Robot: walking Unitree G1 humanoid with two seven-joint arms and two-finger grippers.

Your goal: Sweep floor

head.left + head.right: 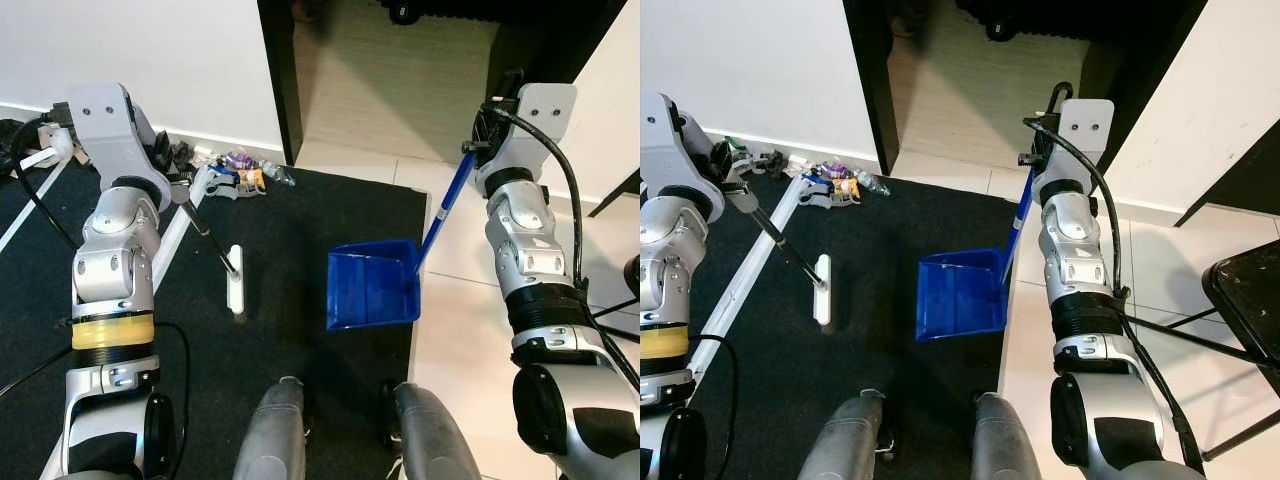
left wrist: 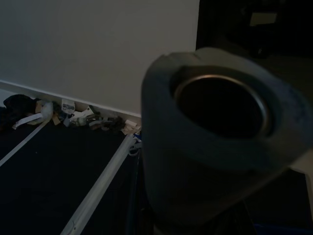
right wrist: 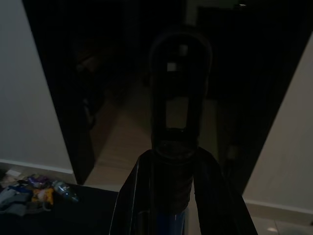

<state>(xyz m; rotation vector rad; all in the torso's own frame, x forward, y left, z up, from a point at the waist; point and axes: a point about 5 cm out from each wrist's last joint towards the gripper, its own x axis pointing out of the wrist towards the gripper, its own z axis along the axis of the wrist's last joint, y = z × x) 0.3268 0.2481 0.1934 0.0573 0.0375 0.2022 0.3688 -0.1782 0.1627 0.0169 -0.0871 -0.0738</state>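
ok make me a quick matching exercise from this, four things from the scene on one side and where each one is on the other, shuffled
Things:
1. blue dustpan
2. white broom head
3. litter pile
4. black chair

Places:
A. against the white wall's base, beside the doorway
B. on white tiles at the robot's far right
C. at the dark mat's right edge, open side toward the broom
D. mid-mat, at the end of a black stick

Pairs: 1-C, 2-D, 3-A, 4-B

Home interior: dark carpet (image 1: 300, 260) meeting pale floor tiles (image 1: 470, 300), white wall with baseboard (image 1: 220, 140), open doorway (image 1: 400, 60).
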